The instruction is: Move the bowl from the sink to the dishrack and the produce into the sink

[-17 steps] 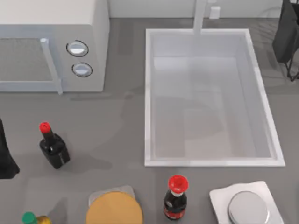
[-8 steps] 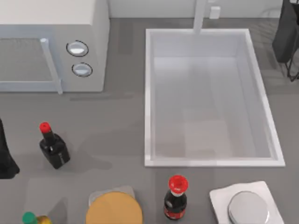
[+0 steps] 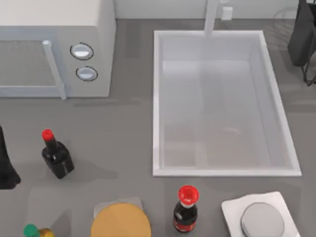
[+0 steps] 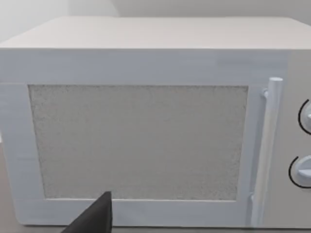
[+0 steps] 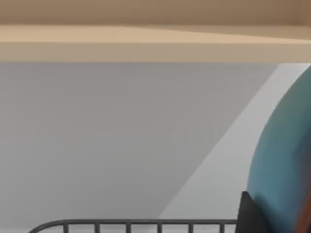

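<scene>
Above dishrack (image 5: 131, 225), bowl (image 5: 282, 160) edge-on.

The grey counter (image 3: 123, 128) carries a microwave (image 3: 54, 44), two red-capped bottles (image 3: 57, 155), a white plate (image 3: 259, 215); the sink (image 3: 155, 98) sits recessed.

The right arm (image 3: 302, 39) reaches to the far right corner of the table, seen from above as a dark mass at the frame's edge. One dark finger (image 5: 252, 216) of its gripper shows in the right wrist view. The left arm (image 3: 6, 163) sits parked at the left edge, a dark finger (image 4: 95, 218) showing in the left wrist view
</scene>
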### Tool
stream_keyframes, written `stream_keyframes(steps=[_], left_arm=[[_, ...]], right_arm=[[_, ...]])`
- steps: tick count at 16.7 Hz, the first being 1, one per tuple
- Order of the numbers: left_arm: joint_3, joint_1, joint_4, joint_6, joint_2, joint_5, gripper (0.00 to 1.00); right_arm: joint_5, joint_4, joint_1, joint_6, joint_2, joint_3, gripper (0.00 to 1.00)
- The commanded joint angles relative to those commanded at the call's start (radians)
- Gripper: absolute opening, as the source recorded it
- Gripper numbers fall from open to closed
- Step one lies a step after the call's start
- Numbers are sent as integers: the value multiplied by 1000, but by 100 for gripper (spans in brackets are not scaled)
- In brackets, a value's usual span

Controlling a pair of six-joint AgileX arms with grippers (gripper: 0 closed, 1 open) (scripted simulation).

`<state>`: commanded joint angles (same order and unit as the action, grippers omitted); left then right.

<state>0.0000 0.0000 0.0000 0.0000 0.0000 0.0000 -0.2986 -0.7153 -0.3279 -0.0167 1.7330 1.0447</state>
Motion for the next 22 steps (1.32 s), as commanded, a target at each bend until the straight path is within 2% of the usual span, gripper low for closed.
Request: stream_keyframes(steps=[3, 8, 21, 22], left_arm=[[0, 0, 0, 0, 0, 0, 100], [0, 0, 0, 0, 0, 0, 100], [0, 0, 0, 0, 0, 0, 100], [0, 0, 0, 0, 0, 0, 100]], right_arm=[[19, -96, 19, 0, 57, -58, 0], [21, -108, 21, 0, 64, -66, 0], [21, -108, 21, 0, 64, -66, 98], [21, -108, 21, 0, 64, -66, 100]])
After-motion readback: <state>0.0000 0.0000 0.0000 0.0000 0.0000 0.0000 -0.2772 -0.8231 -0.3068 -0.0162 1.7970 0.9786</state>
